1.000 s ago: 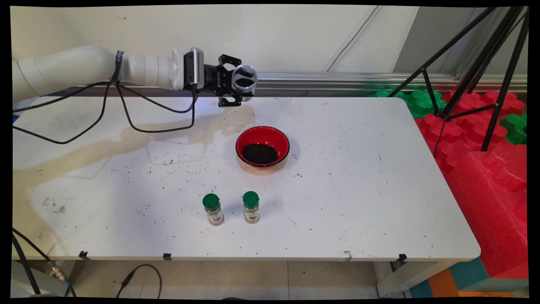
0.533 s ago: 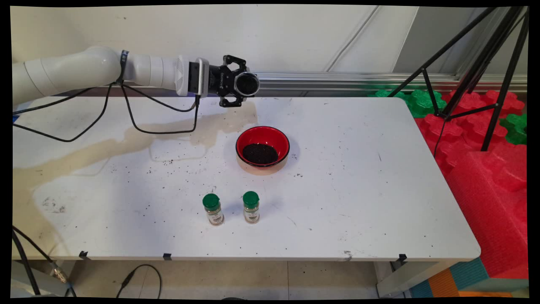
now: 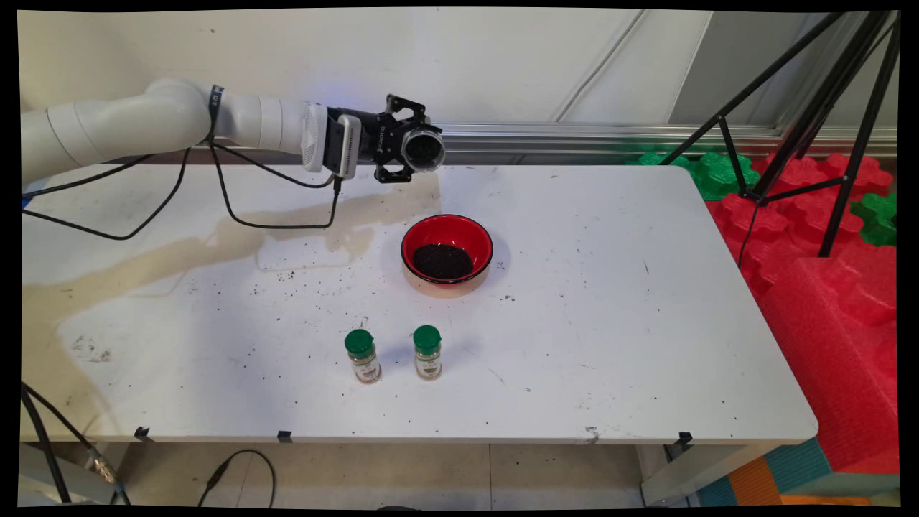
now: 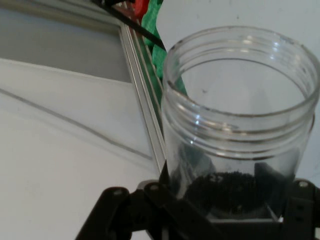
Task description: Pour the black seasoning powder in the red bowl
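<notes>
My gripper [image 3: 413, 149] is shut on a clear plastic jar [image 3: 423, 148], held in the air above the table's far side, up and left of the red bowl [image 3: 446, 253]. In the main view the jar is held tilted, its open mouth facing the camera. The hand view shows the jar [image 4: 237, 125] close up with a little dark grain left inside, gripped between the black fingers [image 4: 300, 210]. The red bowl holds a heap of the same dark grains.
Two small spice jars with green lids [image 3: 362, 355] [image 3: 428, 351] stand near the table's front. Dark grains are scattered over the white table [image 3: 610, 323]. A black tripod [image 3: 811, 122] and red and green foam blocks [image 3: 826, 273] stand at the right.
The hand has rolled about its axis with the jar and shifted slightly right and down; the jar's mouth now faces the camera more squarely.
</notes>
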